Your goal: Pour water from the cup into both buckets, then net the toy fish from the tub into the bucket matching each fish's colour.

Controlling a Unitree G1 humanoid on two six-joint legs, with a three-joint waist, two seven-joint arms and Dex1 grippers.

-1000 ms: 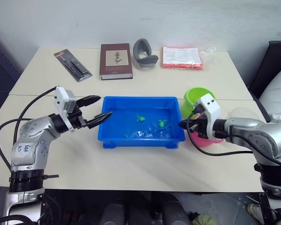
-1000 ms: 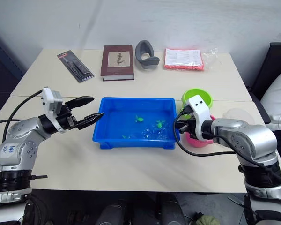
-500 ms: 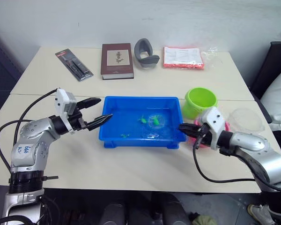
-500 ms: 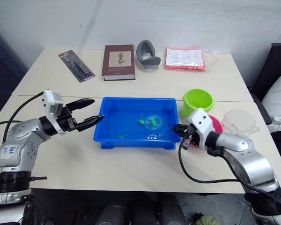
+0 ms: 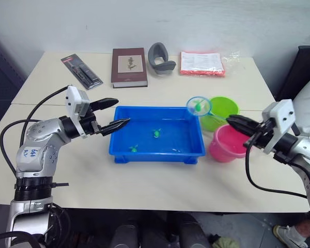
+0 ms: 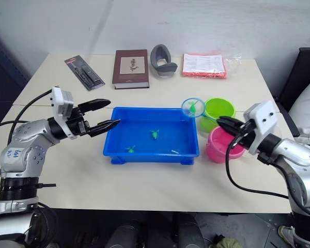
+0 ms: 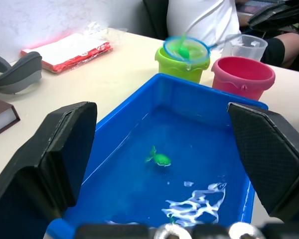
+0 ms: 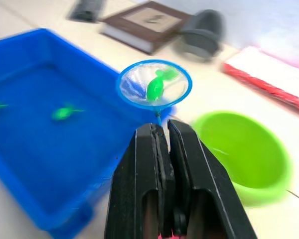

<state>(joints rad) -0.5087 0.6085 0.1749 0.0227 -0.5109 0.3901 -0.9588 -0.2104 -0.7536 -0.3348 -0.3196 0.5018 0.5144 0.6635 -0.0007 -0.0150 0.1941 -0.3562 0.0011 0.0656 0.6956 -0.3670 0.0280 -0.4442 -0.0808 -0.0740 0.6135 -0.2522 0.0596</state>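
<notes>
Now, at the 9 o'clock side of the table [image 5: 144, 181], the left gripper [image 5: 112, 114] hangs with its two black fingers spread wide and nothing between them, its tips just beside the left rim of the blue tub [image 5: 156, 153]. The tub sits at the middle of the table, holding water and two green toy fish [image 5: 156, 134] that lie apart from one another. At 12 o'clock, along the far edge, lie a black packaged tool [image 5: 81, 71], a brown book [image 5: 128, 67], a grey curved holder [image 5: 159, 57] and a red-and-white packet [image 5: 201, 63]. Above the tub's far right corner hangs the net [image 5: 199, 106], its blue hoop carrying one green fish [image 8: 155, 88], raised off the water between tub and green bucket [image 5: 222, 112]. Its thin handle runs back to the right gripper [image 5: 236, 122] at 3 o'clock, whose fingers are pressed together on it. The pink bucket [image 5: 228, 143] stands just in front of the green one, below that gripper, and the clear cup [image 7: 245, 47] stands past the pink bucket.
</notes>
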